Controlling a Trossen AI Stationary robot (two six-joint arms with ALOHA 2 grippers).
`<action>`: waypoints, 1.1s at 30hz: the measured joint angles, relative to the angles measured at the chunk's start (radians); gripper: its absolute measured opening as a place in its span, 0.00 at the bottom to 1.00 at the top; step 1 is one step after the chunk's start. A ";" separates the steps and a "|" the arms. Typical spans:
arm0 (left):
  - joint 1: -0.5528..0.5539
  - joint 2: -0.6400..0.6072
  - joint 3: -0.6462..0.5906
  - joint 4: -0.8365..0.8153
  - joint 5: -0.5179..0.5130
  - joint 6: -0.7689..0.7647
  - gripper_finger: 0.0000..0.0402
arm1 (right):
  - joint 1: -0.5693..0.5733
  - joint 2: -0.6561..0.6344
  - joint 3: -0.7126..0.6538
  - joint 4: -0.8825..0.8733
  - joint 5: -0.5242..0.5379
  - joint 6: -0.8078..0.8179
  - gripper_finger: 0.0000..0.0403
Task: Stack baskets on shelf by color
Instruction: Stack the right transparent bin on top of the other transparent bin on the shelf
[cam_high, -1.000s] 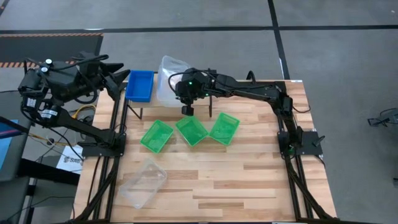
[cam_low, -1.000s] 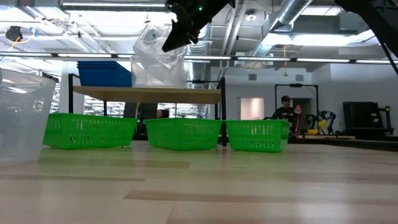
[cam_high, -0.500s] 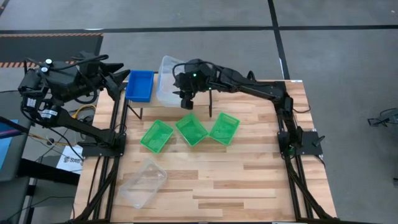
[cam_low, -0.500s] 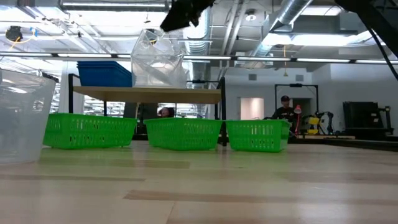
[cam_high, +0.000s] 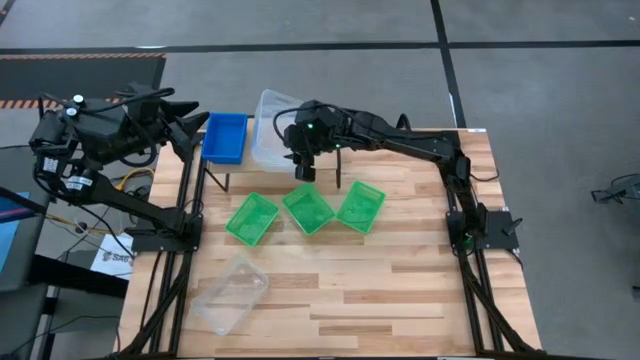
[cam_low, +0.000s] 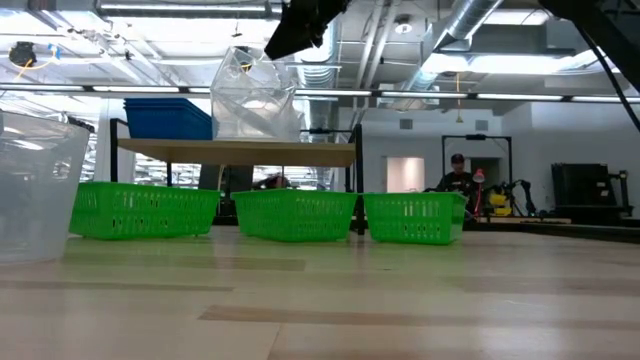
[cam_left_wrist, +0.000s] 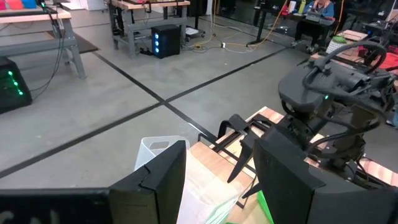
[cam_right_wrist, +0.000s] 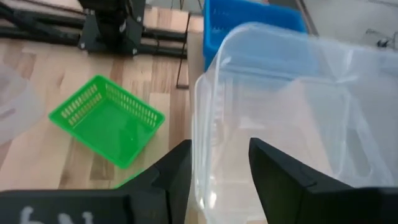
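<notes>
Clear see-through baskets (cam_high: 268, 135) sit nested on the shelf (cam_low: 330, 152), beside a blue stack (cam_high: 224, 137). Three green baskets (cam_high: 252, 217) (cam_high: 308, 208) (cam_high: 360, 205) rest on the table in front of the shelf. One more clear basket (cam_high: 230, 293) lies near the table's near left corner. My right gripper (cam_high: 303, 170) is open and hovers just above the clear stack's near wall (cam_right_wrist: 199, 143), clear of it in the low view (cam_low: 290, 25). My left gripper (cam_left_wrist: 221, 186) is open and waits off the table's far left corner.
The shelf's black legs (cam_high: 340, 178) stand just behind the green baskets. Bare wood (cam_high: 400, 290) covers the table's near and right parts. A person (cam_low: 457, 185) shows far off in the room behind.
My right gripper has risen away from the upper corner of the top clear basket and drawn slightly toward the far edge. That basket, tipped up a second ago, has sunk a little but still sits tilted on the clear stack on the shelf.
</notes>
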 joint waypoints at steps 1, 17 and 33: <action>0.000 0.000 0.000 0.000 0.000 0.000 0.44 | 0.000 0.000 -0.004 -0.001 0.000 0.003 0.45; 0.000 0.000 0.000 -0.004 0.003 0.000 0.44 | 0.003 0.000 -0.008 -0.009 -0.003 0.000 0.44; 0.000 0.000 0.000 -0.017 0.004 -0.003 0.44 | 0.002 0.000 -0.008 -0.009 -0.003 0.000 0.44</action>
